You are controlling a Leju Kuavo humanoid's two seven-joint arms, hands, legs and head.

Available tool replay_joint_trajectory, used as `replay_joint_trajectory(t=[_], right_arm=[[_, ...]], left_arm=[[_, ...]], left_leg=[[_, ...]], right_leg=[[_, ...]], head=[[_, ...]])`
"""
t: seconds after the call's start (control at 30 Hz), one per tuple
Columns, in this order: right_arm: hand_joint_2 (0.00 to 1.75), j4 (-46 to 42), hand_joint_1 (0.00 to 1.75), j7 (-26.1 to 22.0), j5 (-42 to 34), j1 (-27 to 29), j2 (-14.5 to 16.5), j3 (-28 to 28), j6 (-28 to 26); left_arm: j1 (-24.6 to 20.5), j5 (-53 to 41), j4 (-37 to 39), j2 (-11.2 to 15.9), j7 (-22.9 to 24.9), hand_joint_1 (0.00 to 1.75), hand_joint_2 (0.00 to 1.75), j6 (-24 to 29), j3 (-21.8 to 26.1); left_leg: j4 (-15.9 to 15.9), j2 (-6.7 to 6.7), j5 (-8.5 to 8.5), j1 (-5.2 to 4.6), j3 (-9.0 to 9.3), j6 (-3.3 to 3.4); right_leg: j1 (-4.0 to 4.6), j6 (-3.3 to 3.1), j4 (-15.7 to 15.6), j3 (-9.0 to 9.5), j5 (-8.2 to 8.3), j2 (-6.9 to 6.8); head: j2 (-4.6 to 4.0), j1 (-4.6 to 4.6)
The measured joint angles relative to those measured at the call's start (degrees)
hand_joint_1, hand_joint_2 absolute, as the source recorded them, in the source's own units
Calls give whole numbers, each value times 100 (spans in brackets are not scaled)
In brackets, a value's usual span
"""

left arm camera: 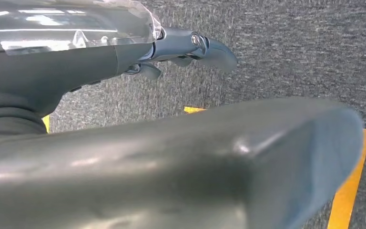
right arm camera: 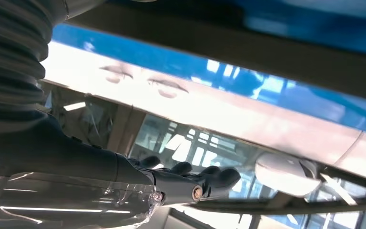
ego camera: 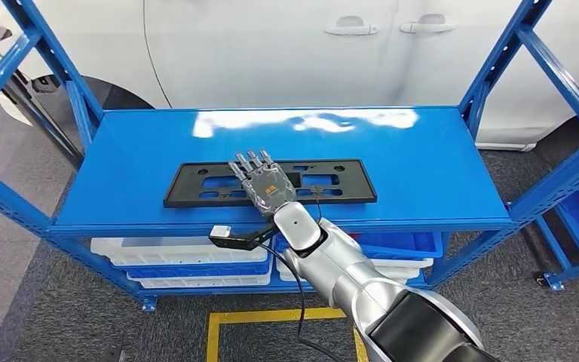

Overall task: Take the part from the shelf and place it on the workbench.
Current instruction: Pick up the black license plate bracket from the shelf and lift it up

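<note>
- Part [ego camera: 196, 185] is not picked up yet, it lies flat on the blue shelf [ego camera: 437, 173].
- right hand [ego camera: 265, 183] is over its middle, fingers [ego camera: 250, 161] straight and spread, gripping nothing as far as I can tell.
- left hand [left arm camera: 190, 47] hangs over the floor, can't tell its fingers.
- So grasping, lifting and setting it on the table are all left.

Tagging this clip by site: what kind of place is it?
Probably a car plant or auto workshop: a white car behind a blue shelf rack, a black part under the right hand, and yellow floor marking.
</note>
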Motion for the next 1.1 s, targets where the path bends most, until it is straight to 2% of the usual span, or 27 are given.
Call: replay_joint_trajectory(t=[0.07,0.1,0.13,0.2,0.23,0.27,0.3,0.37,0.4,0.43,0.53,0.6,0.63,0.7,0.73,0.77,0.8,0.83,0.9,0.93,0.97,1.07,1.1], right_arm=[[175,-4,0,-8,2,-3,6,0,-4],[175,-7,0,-13,5,-8,13,0,-7],[175,-9,0,-20,10,-11,21,1,-8],[175,-6,0,-29,25,1,34,0,-8],[175,-4,0,-32,36,16,37,0,-7],[175,-2,0,-34,48,30,38,0,-3],[175,-1,0,-34,58,39,40,1,3],[175,1,0,-35,76,42,51,1,31],[175,1,0,-35,81,37,60,1,65],[175,2,0,-34,84,32,66,0,111],[175,2,0,-28,82,19,74,0,266],[175,1,0,-10,71,-1,75,1,388],[175,2,0,7,64,-15,74,1,472],[175,12,0,43,58,-24,70,1,642],[175,20,0,58,55,-19,67,1,711],[175,29,0,68,52,-14,64,0,770],[175,37,35,78,48,-12,62,-1,818],[175,41,78,86,40,-18,62,-1,871],[175,46,165,109,22,-43,63,-1,991],[175,49,174,127,15,-58,64,0,1067],[175,52,175,149,10,-69,64,0,1140],[175,59,175,216,-9,-86,68,-1,1335],[175,60,174,240,-17,-94,72,-2,1383]], left_arm=[[-7,4,0,3,-5,0,0,0,1],[-15,5,0,2,-9,0,0,0,1],[-21,6,0,2,-14,0,0,1,1],[-18,13,0,-1,-20,0,0,3,1],[-9,18,0,2,-24,0,0,4,2],[0,24,0,6,-29,0,0,5,3],[6,27,0,9,-37,0,0,6,4],[10,30,0,14,-54,0,0,5,4],[9,31,0,15,-61,0,0,5,4],[7,33,1,16,-65,0,0,3,5],[9,60,2,16,-86,0,0,-14,19],[11,86,2,14,-103,0,0,-30,44],[6,95,1,14,-109,0,0,-34,59],[-2,102,0,17,-121,0,0,-40,83],[-2,103,0,19,-125,0,0,-42,93],[-1,104,0,19,-128,0,0,-43,100],[0,105,0,18,-131,0,0,-44,103],[0,105,1,17,-133,0,0,-46,104],[-6,107,2,12,-141,0,0,-51,106],[-11,107,2,10,-148,0,0,-54,107],[-14,108,2,9,-154,0,0,-55,108],[-24,110,1,11,-168,0,0,-56,110],[-29,111,2,12,-172,0,0,-56,110]], left_leg=[[16,14,-52,7,13,-61],[159,17,-133,8,-39,-85],[407,19,-250,13,-152,-103],[1179,19,-533,19,-569,-137],[1473,20,-586,22,-762,-152],[1597,20,-533,23,-882,-163],[1487,20,-362,24,-884,-166],[783,28,126,23,-628,-149],[438,31,277,14,-477,-127],[208,33,342,3,-375,-92],[68,23,290,-6,-316,19],[34,20,282,17,-288,79],[19,22,279,27,-271,107],[18,24,261,24,-259,140],[20,23,253,23,-256,147],[23,21,244,23,-249,150],[27,17,233,23,-236,148],[31,11,218,22,-215,139],[37,3,185,11,-178,110],[39,2,173,3,-174,87],[40,2,167,-3,-178,63],[31,10,146,-2,-171,-28],[108,13,81,2,-196,-55]], right_leg=[[-29,-42,-55,53,-9,6],[-47,-71,-90,98,-16,3],[-59,-98,-114,141,-29,-2],[-47,-139,-119,196,-77,-10],[-42,-146,-116,219,-102,-8],[-38,-146,-111,248,-131,-4],[-37,-141,-103,285,-165,0],[-34,-111,-77,373,-250,7],[-22,-87,-54,400,-289,12],[-10,-61,-39,409,-315,15],[8,11,-27,394,-351,11],[-2,76,123,340,-470,1],[-11,107,370,224,-603,-1],[-38,140,1134,-180,-913,-3],[-51,150,1479,-388,-1003,-3],[-60,153,1652,-517,-990,-3],[-66,147,1598,-540,-862,-3],[-68,128,1311,-443,-636,-3],[-50,65,524,-123,-197,-3],[-35,40,231,-4,-87,-3],[-20,24,83,50,-59,0],[-24,-26,-30,89,-64,12],[-40,-54,-60,114,-57,9]], head=[[1,-2],[1,-2],[1,-3],[1,-3],[1,-3],[1,-3],[1,-3],[1,-3],[1,-3],[1,-3],[1,-2],[1,-2],[0,-2],[0,-3],[0,-3],[1,-3],[1,-3],[1,-3],[1,-2],[0,-2],[0,-1],[0,-2],[0,-3]])
